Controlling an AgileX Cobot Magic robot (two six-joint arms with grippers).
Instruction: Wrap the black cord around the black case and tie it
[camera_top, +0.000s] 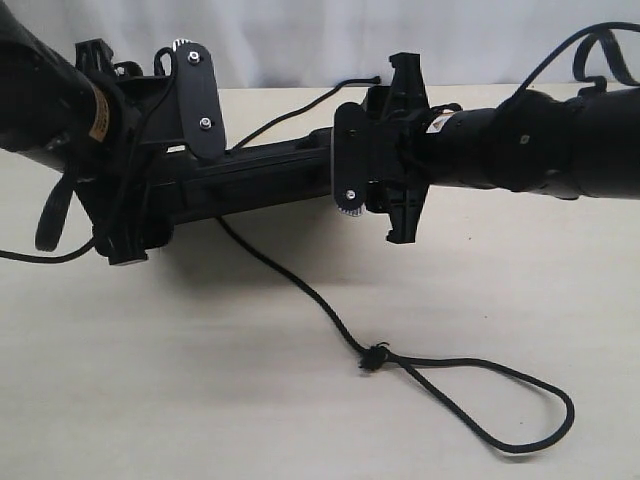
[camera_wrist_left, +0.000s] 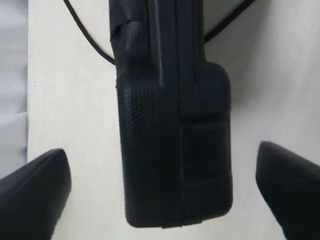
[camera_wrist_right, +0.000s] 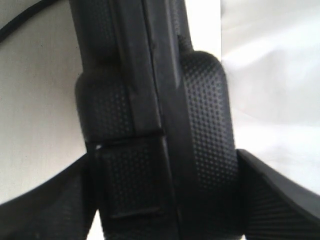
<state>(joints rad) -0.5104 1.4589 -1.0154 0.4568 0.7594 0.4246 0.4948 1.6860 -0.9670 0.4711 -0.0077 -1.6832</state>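
- Halves of the black case meet closed along a seam; its contents are hidden.
- It stands on edge over the worktop, spanning between both arms.
- The right claw clamps one end, its fingers pressed on both textured faces.
- The left claw is spread wide about the other end, its fingers clear of the case.
- The black cord runs from beneath the case across the worktop to a frayed knot closing a loop.

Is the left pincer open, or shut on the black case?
Open: the fingers of the left pincer stand apart from the black case, with pale table visible in both gaps.
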